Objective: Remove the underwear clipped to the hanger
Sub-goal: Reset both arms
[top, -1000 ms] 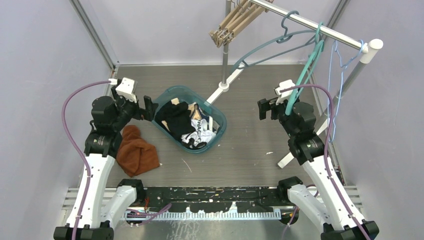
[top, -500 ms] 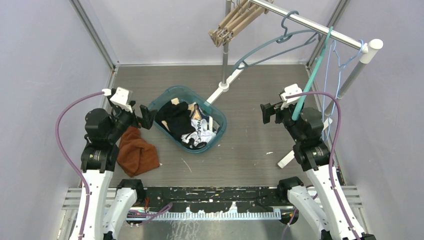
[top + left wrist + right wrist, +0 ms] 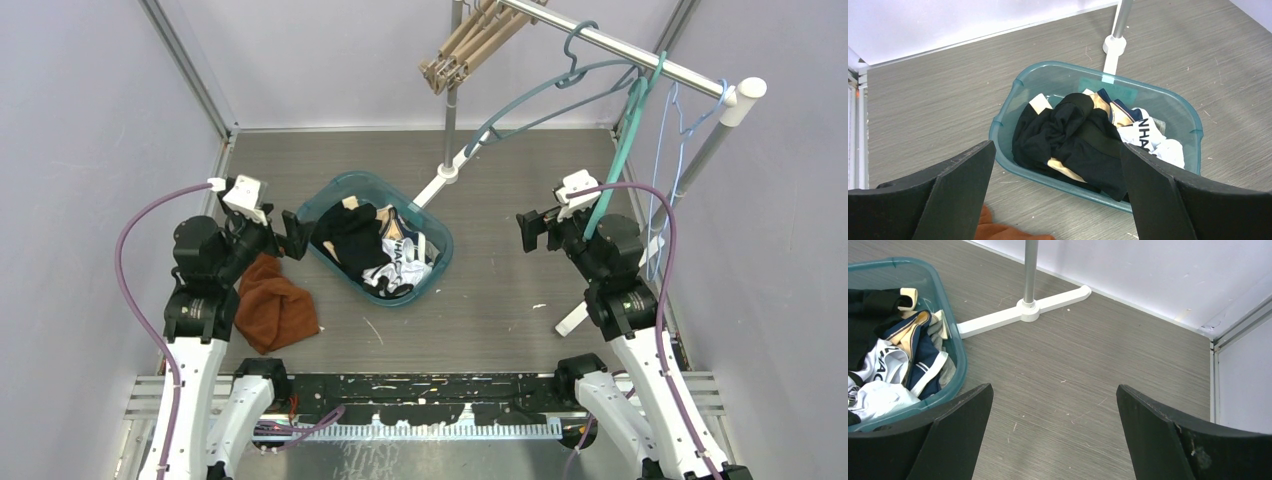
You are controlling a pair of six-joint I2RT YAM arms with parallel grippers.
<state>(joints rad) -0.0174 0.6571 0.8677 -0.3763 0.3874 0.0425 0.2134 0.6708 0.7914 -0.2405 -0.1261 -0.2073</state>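
Observation:
Underwear lies heaped in a teal basket [image 3: 436,262]: black pieces [image 3: 355,235] [image 3: 1073,135] and a white and navy one [image 3: 402,266] [image 3: 883,370]. A green hanger [image 3: 615,165] dangles from the rail [image 3: 620,50] beside my right arm, with nothing on it that I can see. A teal hanger [image 3: 540,95] and a pale blue wire hanger [image 3: 672,170] also hang bare. My left gripper [image 3: 293,232] [image 3: 1057,150] is open at the basket's left edge. My right gripper [image 3: 530,230] [image 3: 1054,389] is open over bare floor right of the basket.
A bunch of wooden hangers [image 3: 465,45] hangs at the rail's far end. The rack's white foot [image 3: 445,175] [image 3: 1025,310] stands behind the basket. A brown cloth [image 3: 272,305] lies on the floor by my left arm. Walls close in on both sides.
My left arm has hardly moved. The right arm has hardly moved either, and the green hanger has swung rightward. Both grippers stayed open.

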